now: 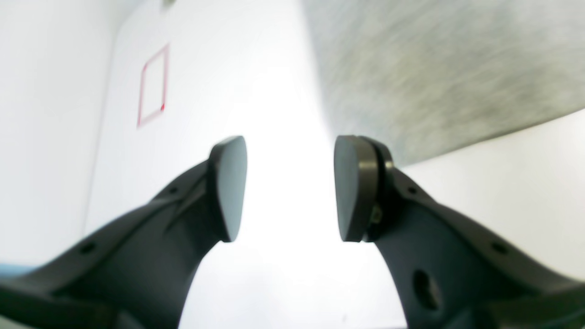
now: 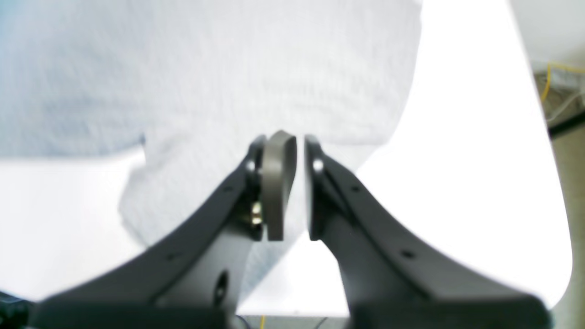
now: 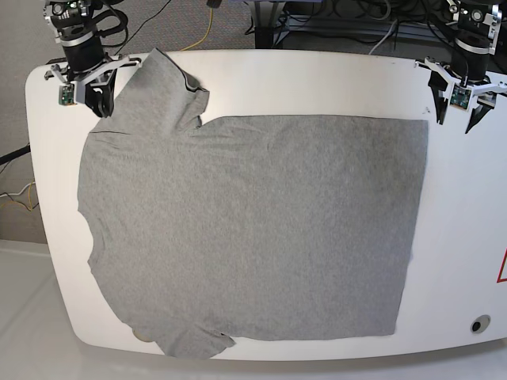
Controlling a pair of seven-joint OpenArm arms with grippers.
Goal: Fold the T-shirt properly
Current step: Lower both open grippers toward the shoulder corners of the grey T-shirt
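Grey T-shirt spread flat, one arm above the sleeve, the other clear of the cloth.

The T-shirt (image 3: pixel 253 229) lies across most of the white table (image 3: pixel 467 237), its hem toward the right of the base view. At upper left the right gripper (image 2: pixel 295 187) has its jaws nearly together above the sleeve, holding nothing. At upper right the left gripper (image 1: pixel 290 187) hangs over bare table beside the shirt's corner, jaws well apart, nothing between them.

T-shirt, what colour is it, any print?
Plain heather grey T-shirt, no print; base view shows it best.
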